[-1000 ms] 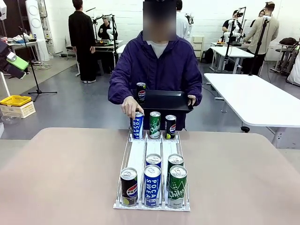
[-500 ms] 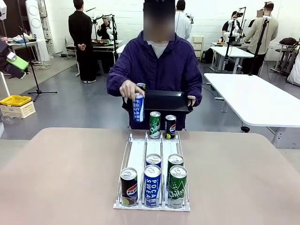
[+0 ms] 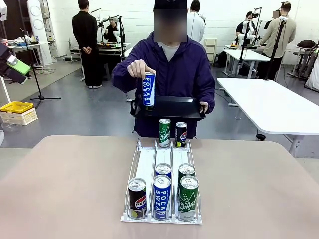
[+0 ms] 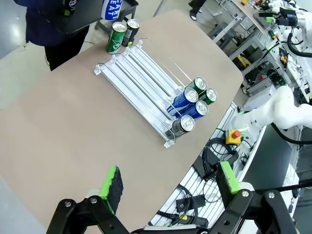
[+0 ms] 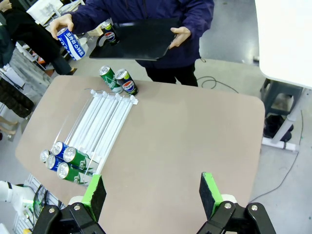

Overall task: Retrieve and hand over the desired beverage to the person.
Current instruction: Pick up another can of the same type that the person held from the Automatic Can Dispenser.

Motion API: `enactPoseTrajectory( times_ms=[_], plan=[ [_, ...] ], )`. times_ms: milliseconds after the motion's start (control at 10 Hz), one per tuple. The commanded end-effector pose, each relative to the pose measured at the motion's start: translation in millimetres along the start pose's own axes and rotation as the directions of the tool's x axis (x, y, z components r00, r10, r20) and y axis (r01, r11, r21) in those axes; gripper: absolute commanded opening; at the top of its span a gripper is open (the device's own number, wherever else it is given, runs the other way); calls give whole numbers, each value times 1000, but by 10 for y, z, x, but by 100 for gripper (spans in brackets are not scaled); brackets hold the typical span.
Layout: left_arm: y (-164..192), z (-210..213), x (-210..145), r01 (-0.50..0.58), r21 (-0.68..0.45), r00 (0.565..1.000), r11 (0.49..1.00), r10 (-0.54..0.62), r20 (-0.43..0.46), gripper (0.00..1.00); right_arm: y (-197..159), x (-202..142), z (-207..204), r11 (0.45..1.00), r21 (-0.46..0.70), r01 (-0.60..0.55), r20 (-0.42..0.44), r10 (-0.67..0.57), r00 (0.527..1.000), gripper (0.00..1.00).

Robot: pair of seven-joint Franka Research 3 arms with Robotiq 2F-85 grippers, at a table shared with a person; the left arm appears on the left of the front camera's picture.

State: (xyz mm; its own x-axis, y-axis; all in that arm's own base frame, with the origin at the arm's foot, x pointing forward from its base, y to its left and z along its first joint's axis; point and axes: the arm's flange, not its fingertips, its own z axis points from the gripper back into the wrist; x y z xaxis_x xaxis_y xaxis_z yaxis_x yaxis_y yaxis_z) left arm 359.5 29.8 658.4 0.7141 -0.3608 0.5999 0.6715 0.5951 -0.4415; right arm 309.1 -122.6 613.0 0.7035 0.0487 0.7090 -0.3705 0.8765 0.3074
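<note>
The table top [image 3: 60,189] looks matt and smooth, like laminate. The rack [image 3: 144,162] has glossy white plastic lanes and thin metal wires. The near cans [image 3: 162,196] and the far blue can [image 3: 148,89] are shiny printed metal. The tray [image 3: 174,105] is black half-glossy plastic, the jacket [image 3: 187,74] smooth purple cloth

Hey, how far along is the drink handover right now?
Done: nothing by the robot yet. The left gripper and right gripper hover over the table, jaws open and empty. In hand: the person holds a Pocari can above the tray, which carries a Pepsi can. Left: take the wanted can from the rack and pass it across.
</note>
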Motion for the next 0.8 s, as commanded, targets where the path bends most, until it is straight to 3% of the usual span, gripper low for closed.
enactPoseTrajectory(
  times_ms=[0,700],
  plan=[
    [9,11,7,15,-16,1000,1000,-15,13,100,-14,3,-18,1000,27,-4,7,4,1000,100],
    [9,11,7,15,-16,1000,1000,-15,13,100,-14,3,-18,1000,27,-4,7,4,1000,100]
  ],
)
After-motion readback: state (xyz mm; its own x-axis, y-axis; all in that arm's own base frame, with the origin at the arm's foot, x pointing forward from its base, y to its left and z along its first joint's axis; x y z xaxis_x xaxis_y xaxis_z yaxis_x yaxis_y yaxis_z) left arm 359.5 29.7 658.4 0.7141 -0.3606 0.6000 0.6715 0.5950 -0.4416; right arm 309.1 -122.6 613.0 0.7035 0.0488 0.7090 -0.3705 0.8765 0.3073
